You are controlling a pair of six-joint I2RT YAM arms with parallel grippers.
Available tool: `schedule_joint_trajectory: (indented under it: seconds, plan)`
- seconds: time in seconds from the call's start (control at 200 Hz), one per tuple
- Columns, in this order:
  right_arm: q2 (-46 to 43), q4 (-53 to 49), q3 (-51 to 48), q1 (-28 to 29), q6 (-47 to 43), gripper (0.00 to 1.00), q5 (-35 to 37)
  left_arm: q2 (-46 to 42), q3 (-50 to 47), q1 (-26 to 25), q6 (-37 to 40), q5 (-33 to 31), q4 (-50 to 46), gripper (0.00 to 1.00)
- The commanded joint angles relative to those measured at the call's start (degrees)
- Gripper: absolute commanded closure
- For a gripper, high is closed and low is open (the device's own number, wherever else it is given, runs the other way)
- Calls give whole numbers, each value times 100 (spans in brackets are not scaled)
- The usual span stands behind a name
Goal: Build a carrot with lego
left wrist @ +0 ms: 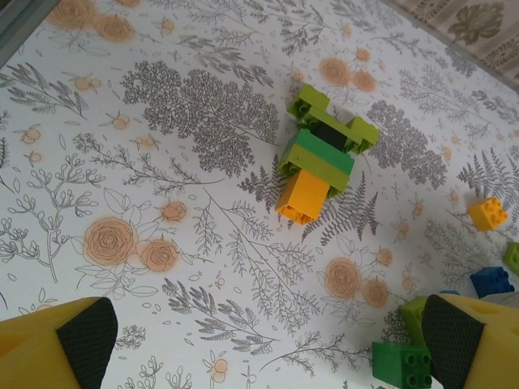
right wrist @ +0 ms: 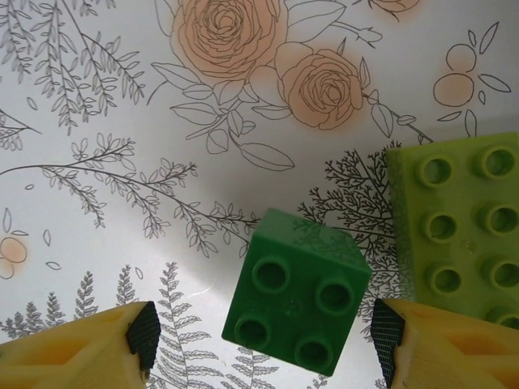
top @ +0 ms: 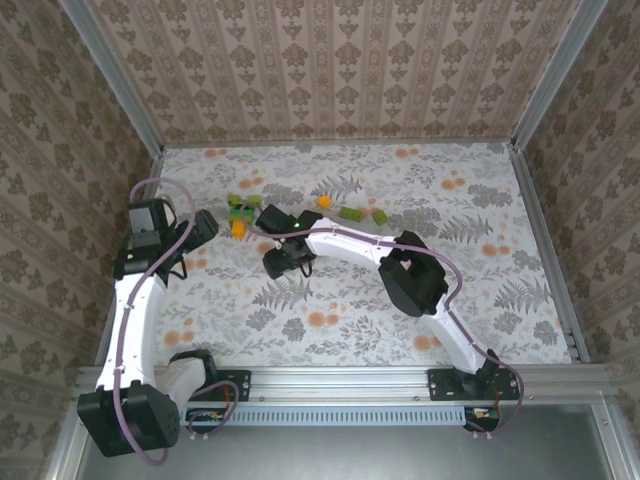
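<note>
The carrot [left wrist: 320, 154] lies flat on the flowered table: lime bricks on top, a dark green crossbar, an orange-yellow tip. It also shows as the carrot [top: 240, 213] at the table's back left. My left gripper [left wrist: 263, 340] hangs open a short way from its tip, nothing between its fingers; from above, the left gripper [top: 204, 226] is just left of the carrot. My right gripper [right wrist: 266, 331] is open, its pads on either side of a dark green 2x2 lego brick [right wrist: 296, 304] without touching it. A lime lego brick [right wrist: 458, 227] lies right beside it.
Loose lego lies right of the carrot: an orange brick [top: 325, 201] and two green bricks [top: 350, 213] [top: 380, 216]. The left wrist view shows an orange brick [left wrist: 488, 213], a blue brick [left wrist: 491, 281] and a green brick [left wrist: 401, 365]. Patterned walls enclose the table [top: 420, 330].
</note>
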Motion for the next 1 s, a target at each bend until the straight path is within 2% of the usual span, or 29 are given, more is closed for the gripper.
schedule_joint_trajectory:
  seconds: [0.0, 0.155, 0.365, 0.5, 0.735, 0.885, 0.995]
  plan:
    - [203, -426, 328, -6, -50, 29, 249, 18, 55, -49, -5, 118, -46, 0]
    - [370, -565, 521, -6, -88, 35, 299, -6, 15, -49, 17, 143, -23, 0]
    - [202, -497, 368, 3, -116, 59, 338, -20, 6, -47, 45, 185, 20, 0]
    - [-257, -357, -91, 17, -318, 67, 384, 33, -37, -50, 66, 192, 43, 0]
    - [-1859, -388, -1751, 189, -1343, 67, 747, 133, -40, -67, 110, 242, 56, 0]
    - [-2841, -370, -2886, 189, -1662, 67, 876, 141, -38, -85, 156, 253, 76, 0]
    - [-3380, -123, -3610, 191, -1710, 66, 663, 175, -42, -111, 163, 292, 93, 0]
